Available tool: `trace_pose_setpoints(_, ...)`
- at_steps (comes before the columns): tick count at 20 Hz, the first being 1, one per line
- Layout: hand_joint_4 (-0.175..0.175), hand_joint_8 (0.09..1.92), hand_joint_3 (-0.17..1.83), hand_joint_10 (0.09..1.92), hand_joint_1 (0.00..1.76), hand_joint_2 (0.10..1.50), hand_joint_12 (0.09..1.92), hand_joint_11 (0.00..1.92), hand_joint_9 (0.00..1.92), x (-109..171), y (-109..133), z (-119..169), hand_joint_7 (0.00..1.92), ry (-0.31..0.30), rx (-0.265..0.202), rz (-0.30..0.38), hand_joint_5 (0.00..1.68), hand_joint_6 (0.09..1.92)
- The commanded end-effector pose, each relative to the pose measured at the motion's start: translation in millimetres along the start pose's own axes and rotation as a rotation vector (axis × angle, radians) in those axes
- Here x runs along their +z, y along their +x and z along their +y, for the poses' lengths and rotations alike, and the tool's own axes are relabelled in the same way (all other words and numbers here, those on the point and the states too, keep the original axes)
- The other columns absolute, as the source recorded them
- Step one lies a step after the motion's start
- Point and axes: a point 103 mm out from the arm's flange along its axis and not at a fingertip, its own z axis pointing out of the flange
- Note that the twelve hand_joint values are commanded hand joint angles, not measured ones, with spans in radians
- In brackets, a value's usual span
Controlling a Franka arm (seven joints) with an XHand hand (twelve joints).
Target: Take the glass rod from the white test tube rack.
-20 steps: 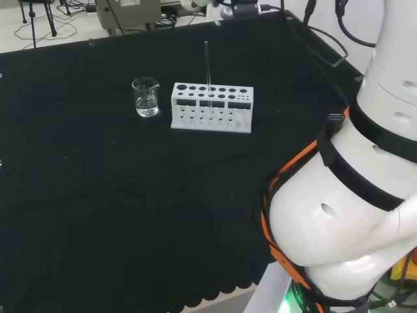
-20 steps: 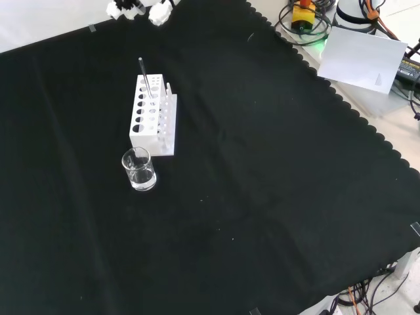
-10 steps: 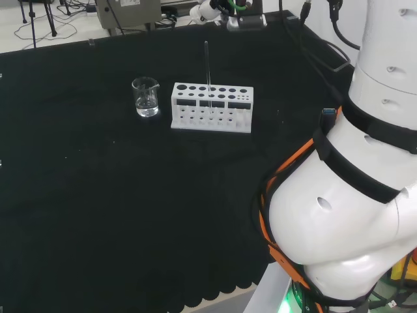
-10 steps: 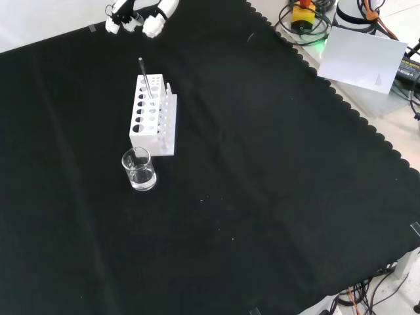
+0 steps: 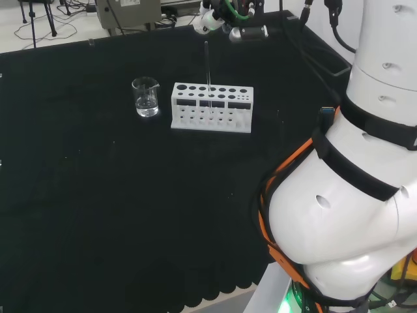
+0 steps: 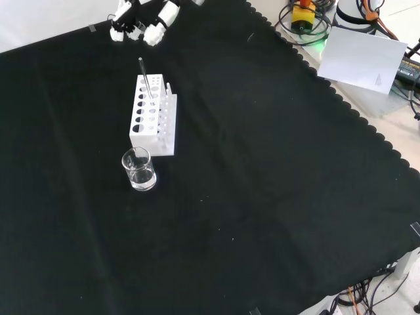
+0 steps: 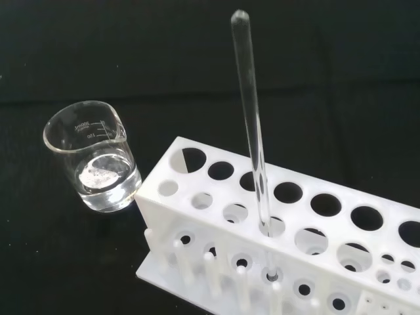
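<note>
A black cloth point(image 6: 262, 197) with a scalloped edge covered the bench below the hand point(image 6: 141, 23), while a pale floor, a grey cabinet point(image 5: 127, 10) and stand legs point(image 5: 39, 19) lay beyond it.

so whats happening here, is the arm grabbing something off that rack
Not yet. The hand is up above the far end of the white test tube rack, holding nothing. The glass rod stands in one of the rack's holes, leaning slightly, untouched. A small glass beaker with a little clear liquid sits on the black cloth just beside the rack. The hand looks headed for the rod's top, but that is a guess.
</note>
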Motion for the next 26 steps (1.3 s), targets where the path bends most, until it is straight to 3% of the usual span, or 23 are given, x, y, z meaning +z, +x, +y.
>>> trace_pose_setpoints(1,-0.175,1.12,-0.17,1.01,0.67,1.22,1.30,0.95,1.17,6.4,4.7,5.7,0.90,0.009,-0.009,-0.001,0.35,0.77)
trace_pose_setpoints(21,-0.175,1.13,-0.17,1.00,0.73,1.23,1.28,1.09,1.33,26.3,4.3,4.5,1.06,-0.001,-0.034,-0.007,0.52,0.94)
trace_pose_setpoints(26,-0.175,1.13,-0.17,1.00,0.73,1.23,1.28,1.11,1.35,52.3,-7.2,4.6,1.07,0.002,-0.038,0.018,0.53,0.96)
